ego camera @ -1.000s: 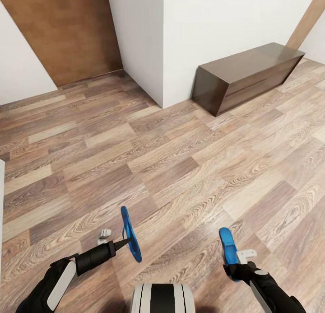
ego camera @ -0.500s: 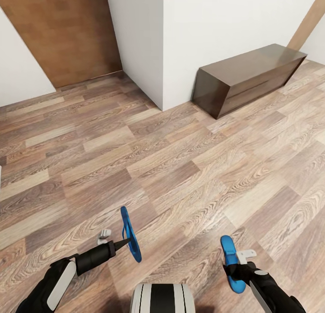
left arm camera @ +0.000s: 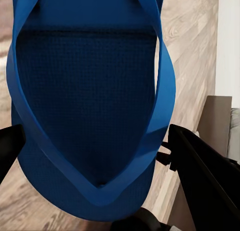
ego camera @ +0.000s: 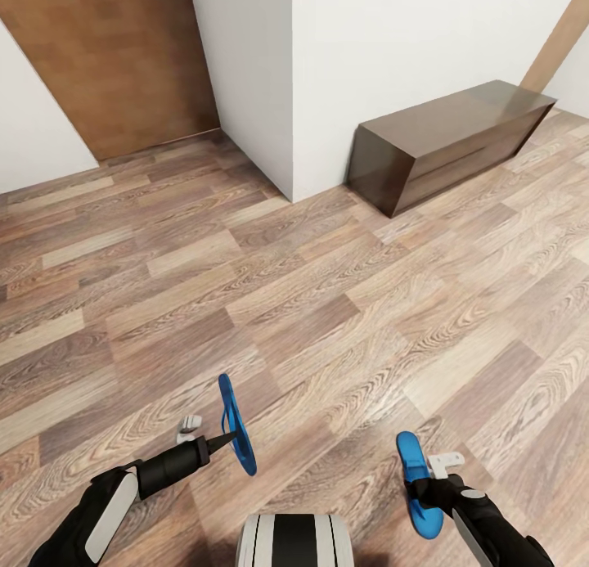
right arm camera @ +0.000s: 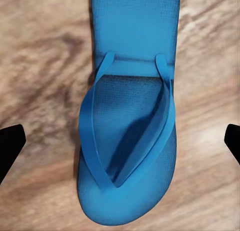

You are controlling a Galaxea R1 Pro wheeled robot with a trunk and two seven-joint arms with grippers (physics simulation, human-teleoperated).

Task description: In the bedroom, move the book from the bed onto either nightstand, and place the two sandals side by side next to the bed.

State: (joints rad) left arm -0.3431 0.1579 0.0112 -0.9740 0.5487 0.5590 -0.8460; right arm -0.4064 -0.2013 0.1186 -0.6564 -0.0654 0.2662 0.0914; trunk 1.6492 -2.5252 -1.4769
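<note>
I carry one of two blue sandals over the wood-plank floor. My left gripper (ego camera: pixel 211 433) is shut on one sandal (ego camera: pixel 236 424), which stands on edge at its fingertips. In the left wrist view this sandal (left arm camera: pixel 90 101) spans the gap between the dark fingers (left arm camera: pixel 205 181). My right gripper (ego camera: pixel 433 474) is open and empty over the other sandal (ego camera: pixel 417 481), which lies lengthwise on the floor just left of the wrist. The right wrist view shows that sandal (right arm camera: pixel 132 116) strap side up on the floor, with the fingers wide to either side. The book, the bed and the nightstand are out of view.
A long low dark brown bench (ego camera: pixel 450 137) stands against the white wall at the back right. A white wall corner (ego camera: pixel 282 101) juts out ahead, with a brown door (ego camera: pixel 123 60) to its left. Open plank floor (ego camera: pixel 327 305) lies between.
The whole view has shifted a little as the camera moved. The right sandal lies still on the floor and has shifted slightly lower in view. The left sandal sits as before.
</note>
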